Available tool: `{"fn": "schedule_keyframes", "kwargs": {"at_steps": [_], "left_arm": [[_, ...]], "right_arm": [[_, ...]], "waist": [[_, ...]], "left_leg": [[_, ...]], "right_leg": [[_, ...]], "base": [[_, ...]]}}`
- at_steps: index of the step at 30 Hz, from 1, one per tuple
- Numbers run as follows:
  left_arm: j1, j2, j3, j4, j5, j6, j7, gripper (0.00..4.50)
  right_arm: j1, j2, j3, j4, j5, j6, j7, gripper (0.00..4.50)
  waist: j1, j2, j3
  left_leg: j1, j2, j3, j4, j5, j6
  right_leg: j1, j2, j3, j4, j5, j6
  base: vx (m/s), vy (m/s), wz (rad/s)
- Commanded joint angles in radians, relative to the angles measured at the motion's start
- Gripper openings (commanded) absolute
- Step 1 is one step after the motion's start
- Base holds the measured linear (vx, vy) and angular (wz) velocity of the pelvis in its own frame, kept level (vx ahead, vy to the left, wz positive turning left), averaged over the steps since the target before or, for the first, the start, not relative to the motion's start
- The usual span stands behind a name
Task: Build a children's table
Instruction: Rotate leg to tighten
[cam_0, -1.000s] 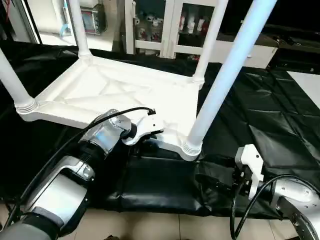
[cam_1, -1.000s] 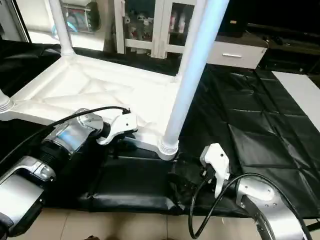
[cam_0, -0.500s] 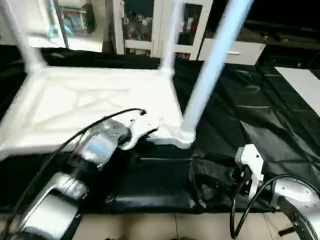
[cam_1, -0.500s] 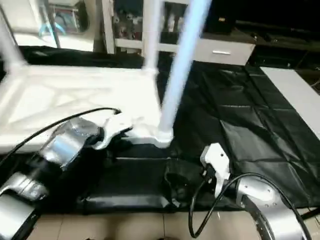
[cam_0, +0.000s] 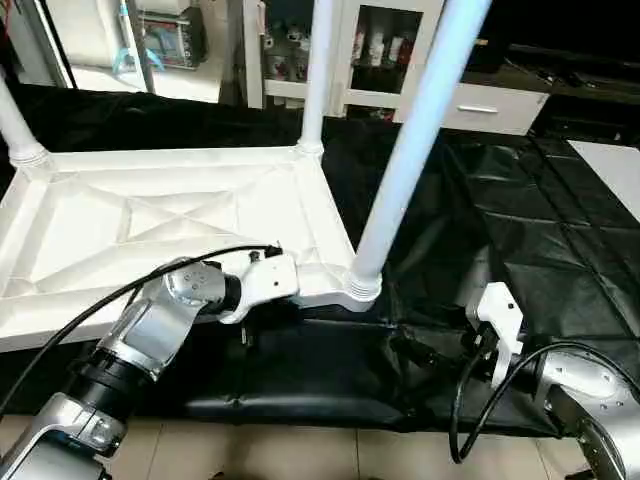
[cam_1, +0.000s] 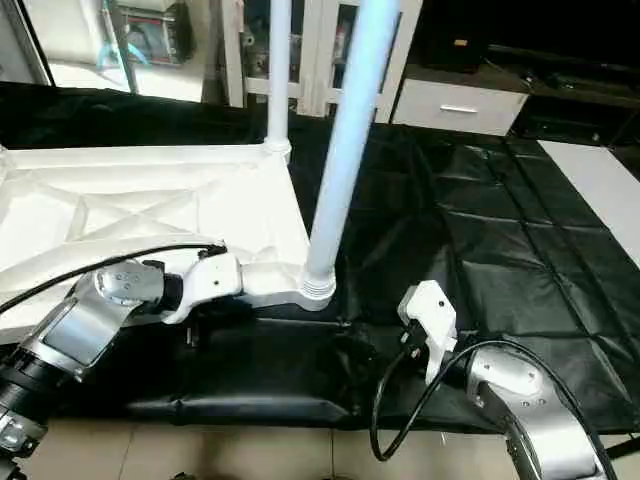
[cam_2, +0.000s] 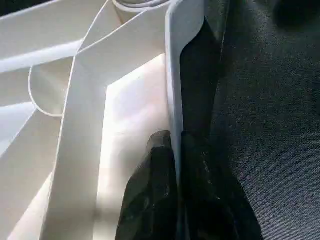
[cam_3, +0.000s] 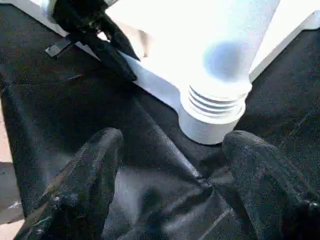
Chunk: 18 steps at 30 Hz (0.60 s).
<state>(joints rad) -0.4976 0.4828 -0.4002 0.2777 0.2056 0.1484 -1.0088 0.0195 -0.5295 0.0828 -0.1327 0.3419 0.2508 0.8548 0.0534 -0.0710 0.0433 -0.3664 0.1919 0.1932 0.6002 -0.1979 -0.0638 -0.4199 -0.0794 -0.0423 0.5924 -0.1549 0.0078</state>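
The children's table lies upside down on a black mat, its white ribbed top (cam_0: 150, 215) facing up. Legs stand in its corner sockets: a near-right leg (cam_0: 415, 140), a far-right leg (cam_0: 318, 70) and a far-left leg (cam_0: 15, 130). My left gripper (cam_2: 176, 137) is shut on the top's near rim (cam_2: 172, 60), one black finger on each side of the thin wall. It reaches the rim just left of the near-right socket (cam_0: 362, 288). My right gripper (cam_3: 172, 140) stands open low over the mat, in front of that socket (cam_3: 212, 117) and not touching it.
The black mat (cam_0: 520, 220) covers the floor to the right and behind the table. Its front edge (cam_0: 300, 410) meets pale tiles. White cabinets (cam_0: 385, 50) stand at the back. A white panel (cam_0: 615, 165) lies at the far right.
My left gripper's fingers have closed on the near rim. The table has swung round on the mat, its left end coming toward me. The right arm has stayed in place.
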Motion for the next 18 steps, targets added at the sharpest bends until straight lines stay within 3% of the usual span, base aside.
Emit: {"fn": "schedule_keyframes", "kwargs": {"at_steps": [1, 5, 6, 9, 12, 14, 18], "left_arm": [[0.025, -0.030, -0.022, -0.006, -0.014, -0.071, 0.015, 0.05], [0.037, -0.044, -0.020, -0.028, -0.043, -0.091, -0.013, 0.03], [0.036, -0.058, -0.013, -0.032, -0.059, -0.087, -0.013, 0.03], [0.035, -0.084, 0.001, -0.050, -0.107, -0.049, -0.036, 0.73], [0.032, -0.108, 0.016, -0.064, -0.141, -0.028, -0.041, 0.86], [0.020, -0.129, 0.028, -0.045, -0.150, -0.042, -0.031, 1.13], [-0.009, -0.136, 0.032, -0.001, -0.148, -0.054, -0.061, 1.13]], "right_arm": [[-0.006, -0.004, -0.025, 0.005, -0.009, -0.009, -0.004, 3.52], [0.005, -0.007, -0.028, 0.003, -0.008, -0.015, -0.002, 3.52], [0.006, -0.009, -0.029, 0.004, -0.007, -0.016, -0.003, 3.52], [0.007, -0.011, -0.031, 0.006, -0.006, -0.017, -0.005, 3.52], [0.007, -0.013, -0.034, 0.005, -0.004, -0.015, -0.006, 3.52], [0.005, -0.013, -0.035, 0.007, -0.003, -0.014, -0.007, 3.52], [0.002, -0.015, -0.035, 0.008, -0.004, -0.015, -0.005, 3.52]], "waist": [[0.000, 0.001, -0.050], [0.006, 0.000, -0.050], [0.006, 0.005, -0.049], [0.010, 0.003, -0.049], [0.014, 0.012, -0.050], [0.012, 0.004, -0.050], [0.002, -0.002, -0.051]], "left_leg": [[0.009, 0.043, -0.020, -0.085, -0.292, 0.023], [0.010, 0.042, -0.019, -0.085, -0.288, 0.022], [0.011, 0.042, -0.019, -0.085, -0.291, 0.021], [0.016, 0.041, -0.016, -0.082, -0.312, 0.022], [0.014, 0.046, -0.018, -0.085, -0.310, 0.013], [0.009, 0.044, -0.018, -0.087, -0.320, 0.012], [0.003, 0.039, -0.020, -0.084, -0.311, 0.022]], "right_leg": [[0.035, -0.056, 0.036, -0.075, -0.348, -0.144], [0.036, -0.058, 0.036, -0.075, -0.358, -0.142], [0.035, -0.058, 0.037, -0.076, -0.361, -0.142], [0.030, -0.058, 0.037, -0.080, -0.400, -0.139], [0.031, -0.058, 0.036, -0.078, -0.370, -0.155], [0.036, -0.056, 0.034, -0.076, -0.352, -0.150], [0.040, -0.059, 0.034, -0.081, -0.395, -0.124]], "base": [[0.000, 0.000, 0.00], [0.000, 0.000, 0.00], [0.000, 0.000, 0.00], [0.000, 0.000, 0.00], [0.000, 0.000, 0.00], [0.000, 0.000, 0.00], [0.000, 0.000, 0.00]]}}
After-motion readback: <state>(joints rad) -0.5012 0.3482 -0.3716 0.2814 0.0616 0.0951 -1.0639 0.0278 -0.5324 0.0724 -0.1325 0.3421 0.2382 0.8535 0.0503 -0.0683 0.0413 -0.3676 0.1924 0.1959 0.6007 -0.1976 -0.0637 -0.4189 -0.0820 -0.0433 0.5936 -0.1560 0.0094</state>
